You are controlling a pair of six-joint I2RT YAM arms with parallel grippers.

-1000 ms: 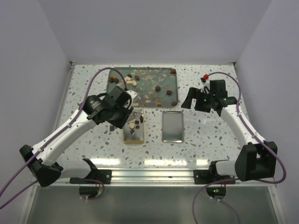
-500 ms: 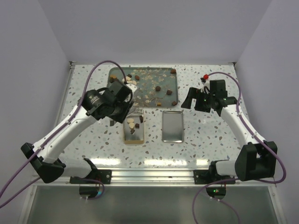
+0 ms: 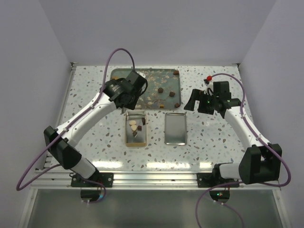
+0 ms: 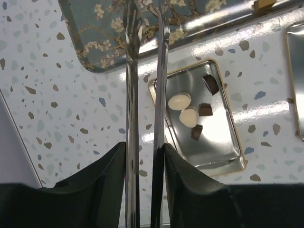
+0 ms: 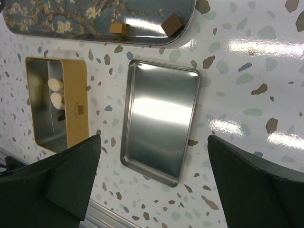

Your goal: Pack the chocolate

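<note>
The gold tin (image 3: 126,137) sits in front of the blossom-patterned tray (image 3: 151,76) and holds two cream chocolates (image 4: 179,101) and three dark ones (image 4: 205,109). More chocolates (image 3: 160,89) lie on the tray's right half. My left gripper (image 3: 131,95) is over the tray's near left part. It is shut on long metal tongs (image 4: 161,71), whose tips reach over the tray and hold nothing. My right gripper (image 3: 194,102) hangs open and empty, right of the tray. In the right wrist view it (image 5: 153,140) is above the tin's lid (image 5: 161,126).
The silver lid (image 3: 175,128) lies flat to the right of the tin. Pale blossoms are printed on the tray. A small red object (image 3: 208,78) sits at the back right. White walls close in the table on three sides.
My left arm has swung away from above the tin, back and to the right, and now reaches over the tray's left part. The right arm has not moved.
</note>
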